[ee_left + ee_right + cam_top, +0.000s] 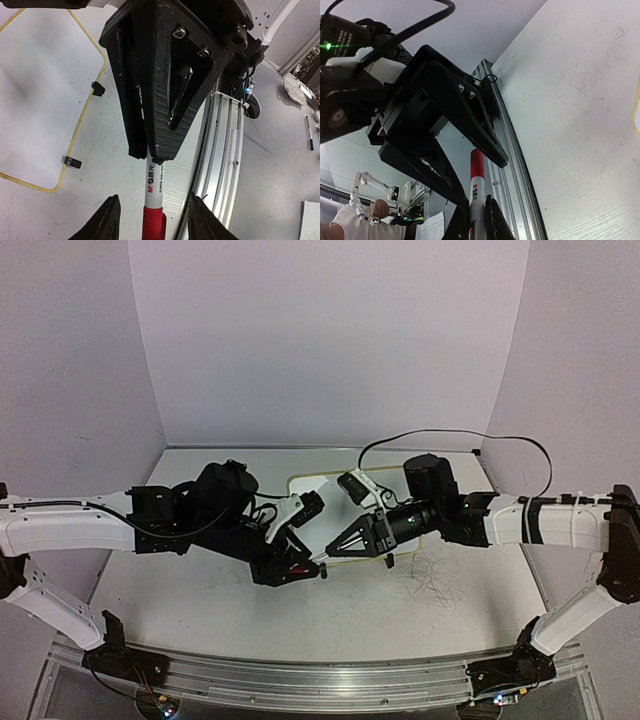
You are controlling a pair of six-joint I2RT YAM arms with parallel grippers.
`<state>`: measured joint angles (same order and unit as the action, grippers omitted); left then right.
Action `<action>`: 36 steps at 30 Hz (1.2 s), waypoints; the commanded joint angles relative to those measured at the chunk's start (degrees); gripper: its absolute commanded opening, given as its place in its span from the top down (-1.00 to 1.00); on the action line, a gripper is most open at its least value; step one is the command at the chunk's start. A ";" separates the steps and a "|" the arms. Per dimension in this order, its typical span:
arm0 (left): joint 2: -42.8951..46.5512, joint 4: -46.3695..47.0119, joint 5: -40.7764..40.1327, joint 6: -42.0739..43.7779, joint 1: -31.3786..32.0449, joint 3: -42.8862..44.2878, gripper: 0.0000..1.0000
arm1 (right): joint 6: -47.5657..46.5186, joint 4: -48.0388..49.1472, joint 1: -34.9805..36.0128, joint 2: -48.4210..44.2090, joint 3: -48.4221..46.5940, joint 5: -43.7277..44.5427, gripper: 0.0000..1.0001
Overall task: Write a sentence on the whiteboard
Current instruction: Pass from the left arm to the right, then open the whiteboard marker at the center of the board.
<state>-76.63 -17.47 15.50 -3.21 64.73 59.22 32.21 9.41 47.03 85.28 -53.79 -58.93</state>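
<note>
The work surface is a white table (200, 605) with a faint planked grain. An aluminium rail (320, 680) is fitted along its near edge. The whiteboard (305, 482) is laid flat on the table toward the far centre and has small black clips at its edge, two of which are seen along one side in the left wrist view. Its pale yellow rim is separated from the rail by bare tabletop. Dark scribbles (435, 580) are marked directly on the tabletop, right of the board's near corner.
</note>
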 commanded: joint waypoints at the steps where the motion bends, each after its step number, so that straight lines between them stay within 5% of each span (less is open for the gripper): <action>1: 0.38 1.98 1.22 0.12 -0.05 0.44 0.08 | 0.13 2.37 0.02 -2.99 0.83 0.48 1.00; 4: 0.19 1.99 0.68 0.20 -0.09 0.72 0.31 | 0.08 2.38 0.06 -3.51 1.03 0.31 1.00; 12: 0.39 1.73 1.20 0.58 -0.05 0.44 0.54 | 0.18 2.37 0.07 -4.56 1.36 0.56 1.00; 17: 1.01 1.21 1.56 1.59 -0.05 0.20 0.96 | -0.06 2.37 0.08 -5.34 1.58 0.64 1.00; 30: 10.75 -4.11 -10.58 5.25 -0.44 -5.93 1.00 | -7.06 -0.30 -6.15 -16.72 8.33 3.26 1.00; 36: 15.29 -4.58 -28.43 -3.36 -1.03 -9.67 1.00 | -9.23 -4.22 -6.59 -21.20 8.70 16.82 1.00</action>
<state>-64.12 -21.03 2.98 -0.38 64.09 51.52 25.93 7.25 40.42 66.92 -45.57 -52.12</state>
